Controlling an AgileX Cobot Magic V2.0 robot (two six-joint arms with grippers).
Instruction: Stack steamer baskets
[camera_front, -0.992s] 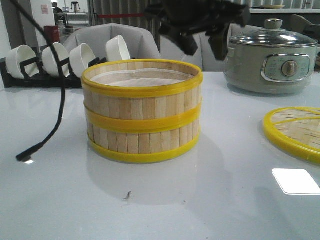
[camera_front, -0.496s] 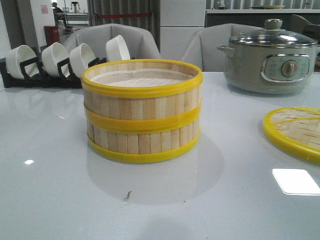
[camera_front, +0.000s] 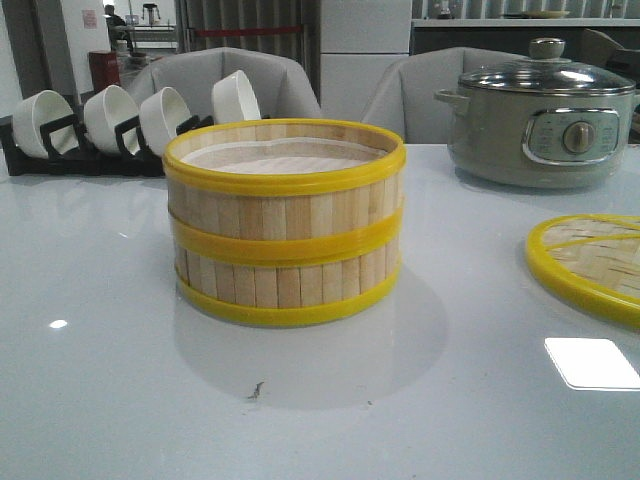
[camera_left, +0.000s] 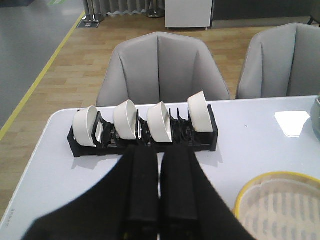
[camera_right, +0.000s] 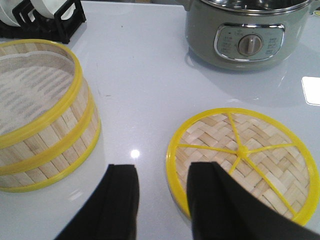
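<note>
Two baskets stacked, lid waiting flat on the table.

Front view: the steamer baskets (camera_front: 285, 222) sit one on the other at mid-table, rims aligned, and the lid (camera_front: 590, 262) lies flat well off to their right, before the grey pot (camera_front: 543, 112); no arm shows here. Left wrist view: the left gripper (camera_left: 159, 192) hangs with fingers pressed together on nothing, above the bowl rack (camera_left: 142, 131). Right wrist view: the right gripper (camera_right: 162, 197) is partly open, empty, held well above the table. That lid looks light, stiff and thin, so pinch its yellow rim gently; the weave could crack.
</note>
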